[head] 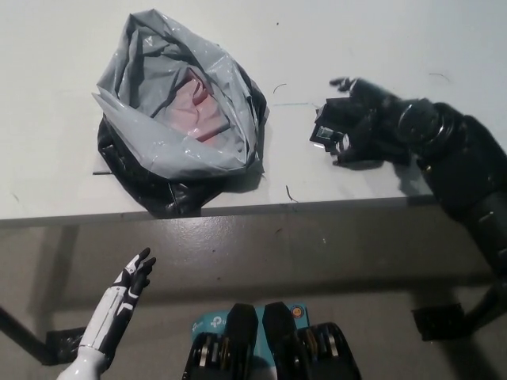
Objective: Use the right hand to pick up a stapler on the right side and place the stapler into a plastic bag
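Left hand (131,281) rests open at near left, below the surface (47,47). Plastic bag (178,127) sits mouth-up, left of centre. Stapler (326,131) lies on the surface at right w/ black right hand (372,119) over it; grip is open. Risk: partial hold, so stapler slips en route to bag

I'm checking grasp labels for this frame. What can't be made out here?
Head view:
- stapler: mostly covered by the black right hand.
- plastic bag: folds hide its inside beyond something pink.
- left hand, resting low left: arm cut off by the bottom edge.
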Robot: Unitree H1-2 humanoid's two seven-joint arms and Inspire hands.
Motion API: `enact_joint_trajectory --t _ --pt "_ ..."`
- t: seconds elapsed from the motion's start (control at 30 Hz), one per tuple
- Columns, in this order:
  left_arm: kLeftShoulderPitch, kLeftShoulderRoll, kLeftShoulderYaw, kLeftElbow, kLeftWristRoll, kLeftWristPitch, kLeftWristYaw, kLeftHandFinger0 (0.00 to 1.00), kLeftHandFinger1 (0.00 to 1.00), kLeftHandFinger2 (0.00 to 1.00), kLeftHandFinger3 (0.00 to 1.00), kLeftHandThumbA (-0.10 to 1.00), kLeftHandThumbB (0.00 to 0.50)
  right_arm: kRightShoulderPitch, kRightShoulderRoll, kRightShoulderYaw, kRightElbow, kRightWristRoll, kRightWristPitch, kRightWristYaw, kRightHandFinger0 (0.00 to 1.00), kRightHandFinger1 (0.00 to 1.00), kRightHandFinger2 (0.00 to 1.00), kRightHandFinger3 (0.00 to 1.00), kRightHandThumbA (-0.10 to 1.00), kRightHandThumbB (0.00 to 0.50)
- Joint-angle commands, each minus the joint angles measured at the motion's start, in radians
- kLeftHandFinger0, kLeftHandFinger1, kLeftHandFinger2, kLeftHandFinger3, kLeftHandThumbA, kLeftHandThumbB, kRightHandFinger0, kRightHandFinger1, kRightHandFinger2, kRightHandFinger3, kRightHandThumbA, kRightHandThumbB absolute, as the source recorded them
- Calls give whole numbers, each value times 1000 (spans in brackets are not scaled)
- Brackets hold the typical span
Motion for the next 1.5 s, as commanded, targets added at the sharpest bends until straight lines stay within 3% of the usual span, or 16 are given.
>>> enact_joint_trajectory --t 0.0,0.37,0.4,0.47,0.5,0.53,0.57,0.6,0.67,0.77,1.13,1.27,1.3,1.33,1.37,1.47 --pt "-9 13 11 -19 -10 -44 -9 1000 1000 1000 1000 1000 390 -64 -5 24 62 -42 -37 -2 1000 1000 1000 1000 1000 436" --pt "-12 17 14 -5 -8 -53 -8 1000 1000 1000 1000 1000 395 -90 -1 60 254 -68 -99 -29 1000 1000 1000 1000 982 391" --pt "-12 17 13 -7 -6 -53 -7 1000 1000 1000 1000 1000 394 -90 -1 51 263 -60 -104 -37 981 899 1000 1000 900 361" --pt "-14 16 13 -11 -4 -49 -5 1000 1000 1000 1000 1000 392 -93 -1 35 280 -49 -99 -60 851 926 988 1000 773 332" --pt "-15 17 14 -10 -4 -48 -6 1000 1000 1000 1000 1000 393 -95 -1 35 288 -55 -99 -82 1000 1000 1000 1000 634 273" --pt "-17 17 14 -9 -4 -49 -6 1000 1000 1000 1000 1000 393 -95 1 33 293 -60 -101 -124 937 1000 1000 936 473 237" --pt "-17 18 13 -7 -3 -50 -6 1000 1000 1000 1000 1000 393 -94 2 29 296 -62 -108 -157 438 546 605 529 301 220" --pt "-19 18 14 -7 -5 -50 -8 1000 1000 1000 1000 1000 390 -93 2 15 296 -55 -128 -202 102 227 301 280 189 216" --pt "-20 19 13 -8 -5 -47 -8 1000 1000 1000 1000 1000 384 -93 1 5 293 -49 -141 -216 11 200 336 325 192 221" --pt "-23 21 10 -8 -8 -43 -16 1000 1000 1000 1000 1000 381 -91 -1 -16 284 -38 -165 -239 77 433 660 459 254 229" --pt "-30 25 9 -12 -8 -34 -16 1000 1000 1000 1000 1000 370 -119 10 -77 284 -27 -189 -290 36 489 761 551 235 208" --pt "-31 28 9 -15 -2 -33 -14 1000 1000 1000 1000 1000 368 -155 23 -134 251 3 -156 -298 108 598 901 707 197 194" --pt "-30 28 8 -15 -2 -33 -13 1000 1000 1000 1000 1000 369 -162 26 -140 241 6 -153 -299 169 645 918 714 181 183" --pt "-29 28 8 -14 0 -35 -12 1000 1000 1000 1000 1000 367 -175 31 -149 226 4 -145 -304 450 834 952 687 179 182" --pt "-28 28 8 -15 2 -37 -10 1000 1000 1000 1000 1000 367 -194 39 -170 214 19 -155 -301 379 680 820 631 128 168" --pt "-30 27 7 -12 4 -41 -9 1000 1000 1000 1000 1000 361 -234 58 -197 173 32 -141 -284 124 470 698 611 170 171"
